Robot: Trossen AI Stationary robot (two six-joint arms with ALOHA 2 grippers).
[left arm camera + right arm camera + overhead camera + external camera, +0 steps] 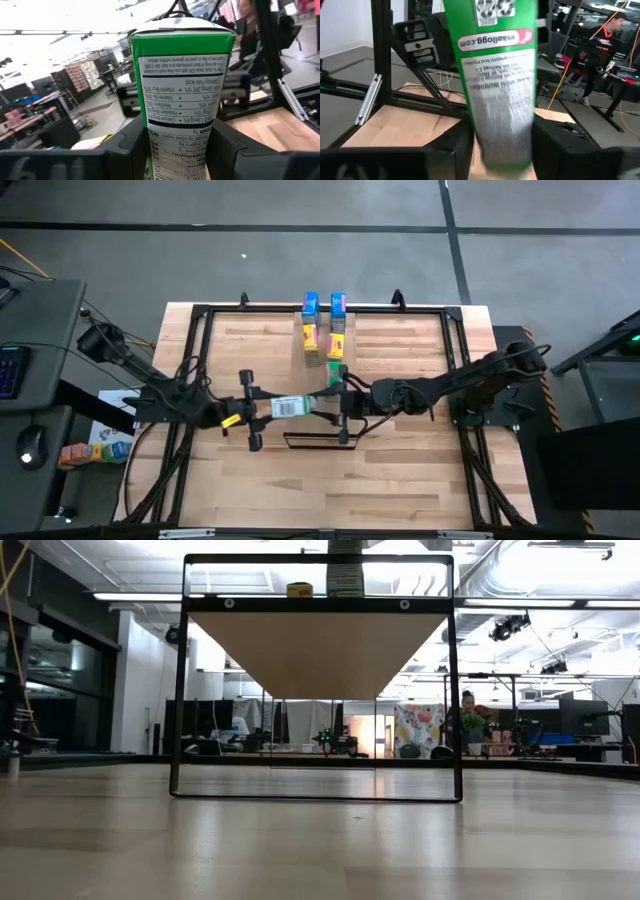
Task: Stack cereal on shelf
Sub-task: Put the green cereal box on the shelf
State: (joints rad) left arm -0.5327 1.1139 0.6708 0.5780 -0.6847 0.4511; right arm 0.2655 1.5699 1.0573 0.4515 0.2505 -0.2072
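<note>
The green cereal box [497, 85] is blurred, its ends cut off.

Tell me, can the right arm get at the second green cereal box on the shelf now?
Probably not yet. The right gripper and left gripper both meet at one green cereal box in mid-air. The second green box stands nearby on the shelf, with nothing between.
</note>
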